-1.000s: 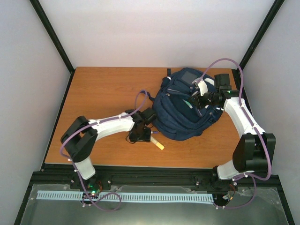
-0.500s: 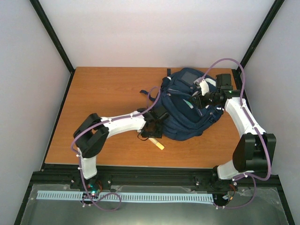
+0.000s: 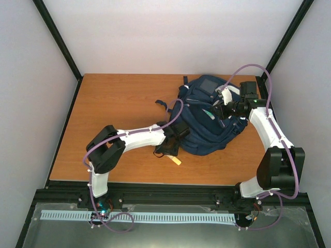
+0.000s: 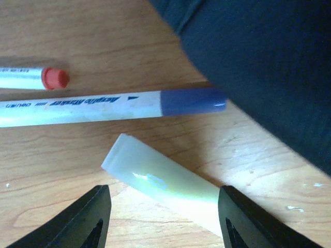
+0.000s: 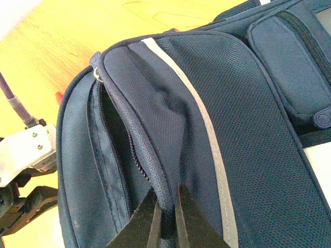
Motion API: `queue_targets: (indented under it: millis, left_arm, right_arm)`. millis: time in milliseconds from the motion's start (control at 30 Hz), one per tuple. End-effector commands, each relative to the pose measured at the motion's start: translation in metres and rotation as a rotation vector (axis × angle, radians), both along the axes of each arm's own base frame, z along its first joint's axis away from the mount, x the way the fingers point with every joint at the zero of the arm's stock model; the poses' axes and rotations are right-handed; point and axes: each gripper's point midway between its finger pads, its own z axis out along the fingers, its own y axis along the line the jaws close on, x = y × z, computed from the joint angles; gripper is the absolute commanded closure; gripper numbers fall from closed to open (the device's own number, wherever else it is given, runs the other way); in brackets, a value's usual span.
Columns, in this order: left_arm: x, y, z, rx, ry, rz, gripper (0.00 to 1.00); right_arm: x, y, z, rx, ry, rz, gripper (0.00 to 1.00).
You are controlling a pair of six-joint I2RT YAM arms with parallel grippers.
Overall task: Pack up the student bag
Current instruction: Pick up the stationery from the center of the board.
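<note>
Top view: student bag (image 3: 207, 121) lies on the wooden surface (image 3: 108, 103), right of centre & toward the far-right corner. Right end effector (image 3: 222, 110) is on the bag's upper right side. Left end effector (image 3: 166, 150) sits low at the bag's near-left edge, w/ a pale stick (image 3: 177, 161) on the wood just beside it. Left wrist view: the two dark fingers stand apart, open, one either side of that pale stick, nothing gripped; can't tell if they touch it. Beyond it lie a blue-capped marker (image 4: 114, 106), cap end right up against the bag's fabric, & a red-capped pen (image 4: 31, 77), only partly in shot. Right wrist view: jaws clamped on a fold of the bag's navy fabric by the zip opening (image 5: 111, 150), pulling the lip up so a dark gap shows. My read: step in hand is picking up stationery w/ the left while the right holds the bag's mouth open. These three items aren't in yet; can't see what's inside. Next move prob. needs the left to drop a bit, close squarely across the stick, lift, then carry it to the gap, which looks narrow, so approach angle matters.
</note>
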Motion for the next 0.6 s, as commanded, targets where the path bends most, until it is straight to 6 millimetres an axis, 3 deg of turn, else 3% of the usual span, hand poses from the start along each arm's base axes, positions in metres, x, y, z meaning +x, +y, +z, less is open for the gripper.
queue_targets:
  millis: [0, 267, 500, 567]
  left_arm:
    - [-0.007, 0.010, -0.005, 0.048, 0.005, -0.019, 0.41]
    - [-0.002, -0.001, -0.018, 0.025, -0.003, -0.032, 0.41]
    - [-0.013, -0.016, -0.022, -0.026, 0.046, -0.147, 0.42]
    - [-0.018, -0.005, -0.019, 0.034, 0.039, -0.172, 0.42]
  right_arm:
    - [0.005, -0.003, 0.017, 0.026, -0.058, -0.009, 0.97]
    - [0.005, -0.004, 0.016, 0.030, -0.055, -0.011, 0.97]
    - [0.005, -0.004, 0.015, 0.033, -0.050, -0.010, 0.97]
    - [0.005, -0.004, 0.015, 0.033, -0.051, -0.011, 0.97]
